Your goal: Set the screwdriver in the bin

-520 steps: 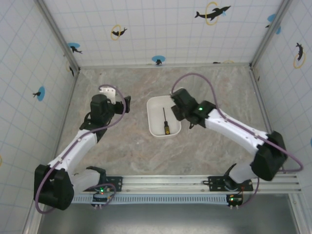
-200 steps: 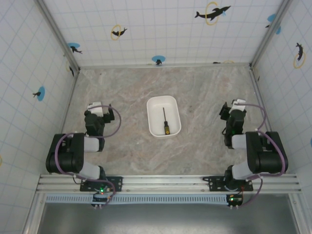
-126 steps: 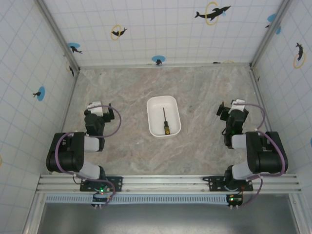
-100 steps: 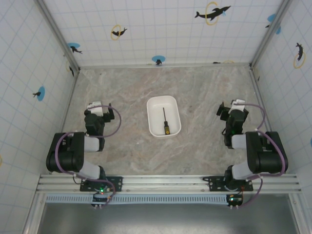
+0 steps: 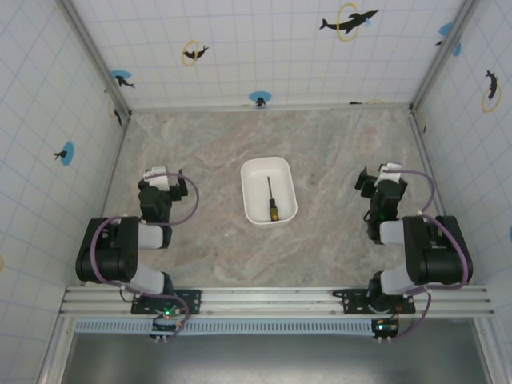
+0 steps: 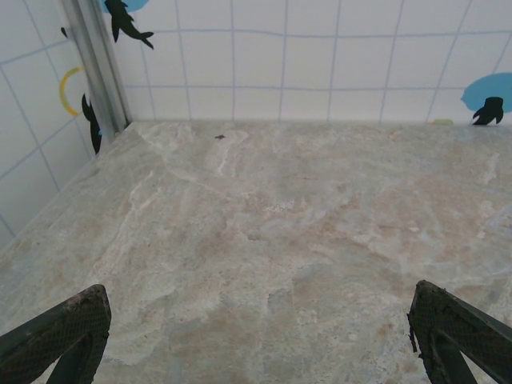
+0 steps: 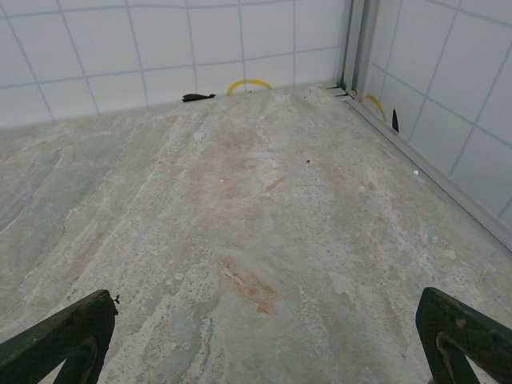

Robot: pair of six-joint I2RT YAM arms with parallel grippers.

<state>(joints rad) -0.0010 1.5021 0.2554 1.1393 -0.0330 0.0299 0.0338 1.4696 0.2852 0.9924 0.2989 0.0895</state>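
Inside one bin (image 5: 254, 182), one screwdriver (image 5: 271, 200); left end effector (image 6: 258, 332) and right end effector (image 7: 264, 336), two, both wide, empty.

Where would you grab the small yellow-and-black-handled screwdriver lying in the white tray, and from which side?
Probably by its yellow-and-black handle, the thickest part, from straight above, closing across its width. The slim dark-shafted screwdriver lies flat lengthwise in the shallow white plastic bin, whose raised rim hinders a sideways approach.

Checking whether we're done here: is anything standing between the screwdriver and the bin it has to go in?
Nothing visible does. The screwdriver already lies inside the bin, flat on its floor, handle at the near end.
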